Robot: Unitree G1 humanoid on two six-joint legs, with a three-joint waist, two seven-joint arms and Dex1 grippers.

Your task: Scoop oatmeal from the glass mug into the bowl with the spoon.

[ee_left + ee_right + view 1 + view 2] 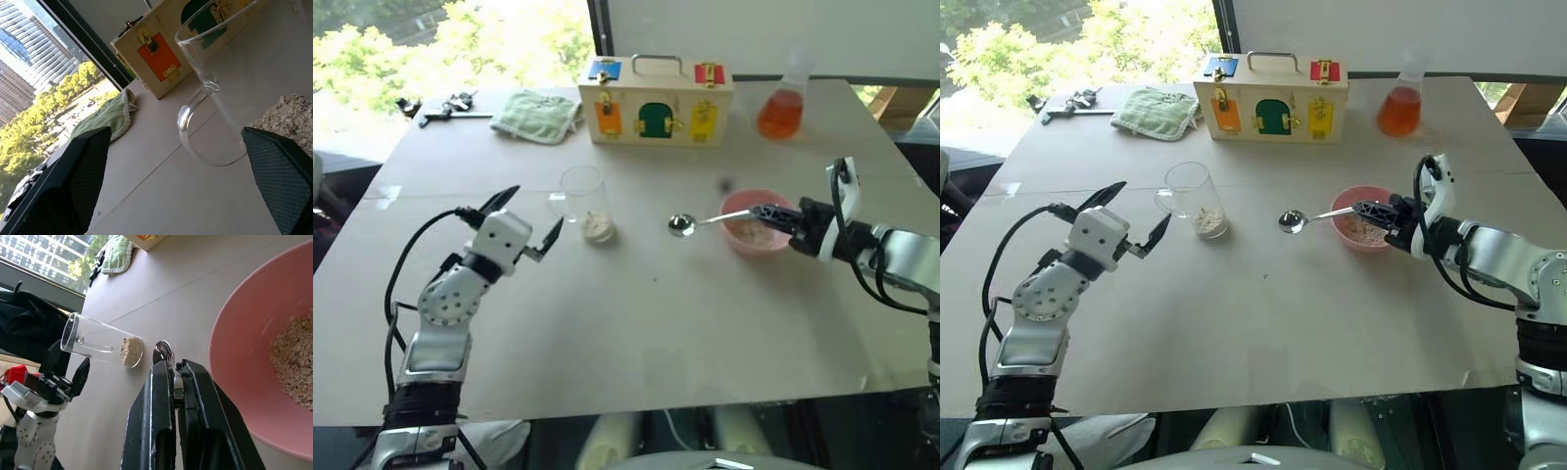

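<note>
The mug (pixel 583 201) stands upright on the pale counter (pixel 636 323), left of centre, with a small clump of oatmeal (pixel 598 227) at its bottom and its handle turned toward the robot's left. The left hand (pixel 530 223) hovers just beside it on that side, fingers (pixel 80 181) spread wide and holding nothing; in the left wrist view the handle sits between the two fingertips but apart from both. To the right of the mug, the pink bowl (pixel 756 235) rests on the counter with more oatmeal spread over its floor. The right hand (pixel 762 211) reaches in from the right above the bowl, its fingers pressed together on the handle of the spoon (pixel 703 221). The spoon points toward the mug, its oval end over the counter between mug and bowl; it looks empty, and whether it touches the surface cannot be told. Along the far edge of the counter stand a wooden box (pixel 656 101) with coloured doors and latches, a flask (pixel 782 108) of orange liquid to its right, a green cloth (pixel 539 115) to its left, and some small dark objects (pixel 443 106) at the far left corner.
</note>
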